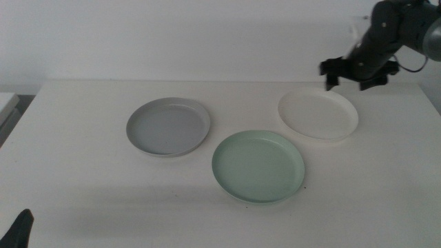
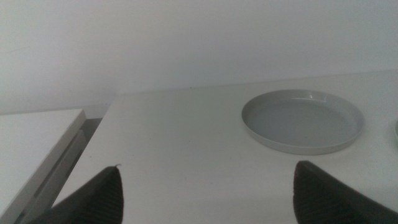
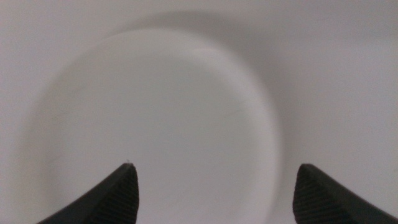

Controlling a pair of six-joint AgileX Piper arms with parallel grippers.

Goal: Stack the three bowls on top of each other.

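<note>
we hold our right gripper (image 1: 354, 74), jaws spread and empty, above the far rim of the white bowl (image 1: 318, 114). the low rim could slip out. grey bowl (image 1: 168, 126) and mint bowl (image 1: 258, 166) lie apart; left gripper (image 1: 19, 227) waits, spread.

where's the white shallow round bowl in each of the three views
Middle view: the white shallow round bowl sits at the table's right rear, beside the open right gripper.
Left wrist view: not in it; only the grey shallow round bowl shows fully.
Right wrist view: it fills the left and centre of the picture.
Shared landmark: the white tabletop.
</note>
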